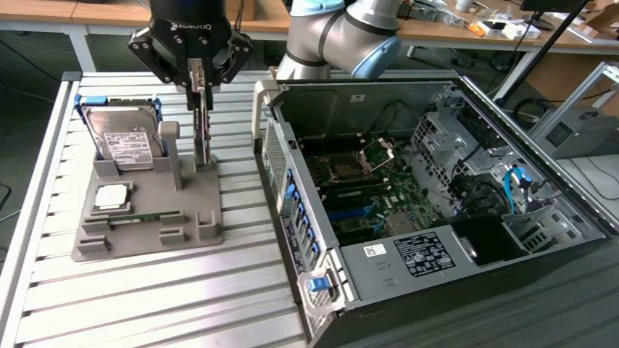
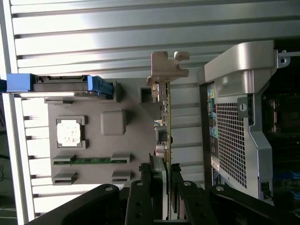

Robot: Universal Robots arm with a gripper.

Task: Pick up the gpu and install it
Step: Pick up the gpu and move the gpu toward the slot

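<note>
Item: graphics card (image 1: 202, 130). Location: standing on edge at the grey holder (image 1: 145, 239) on the table (image 1: 145, 312), beside the holder's upright post (image 1: 171, 148). Its metal bracket (image 2: 165, 70) is at the end far from my wrist. The lower edge reaches down to the holder's base. I cannot tell whether it sits in its slot or hangs just clear of it.

Neighbours on the holder: hard drive (image 1: 121, 138) in a blue frame, propped upright; processor chip (image 1: 111, 196) lying flat; memory stick (image 1: 145, 217) in its groove. The open computer case (image 1: 280, 167) is just beside the holder on the exterior view's right.

Risks, as I judge them:
- A tilted pull could bind the card's lower edge in the slot and drag the whole holder with it.
- My hold is on a thin top edge only, so a quick swing could let the card pivot or slip.
- The bracket sits close to the post and could snag there.
- The case's near wall stands high and close, so a low crossing would strike it.

Item: my hand (image 1: 196, 81). State: part-way closed, one finger (image 2: 158, 180) on each face of the card, clamped on its upper edge from above. It touches nothing else.
</note>
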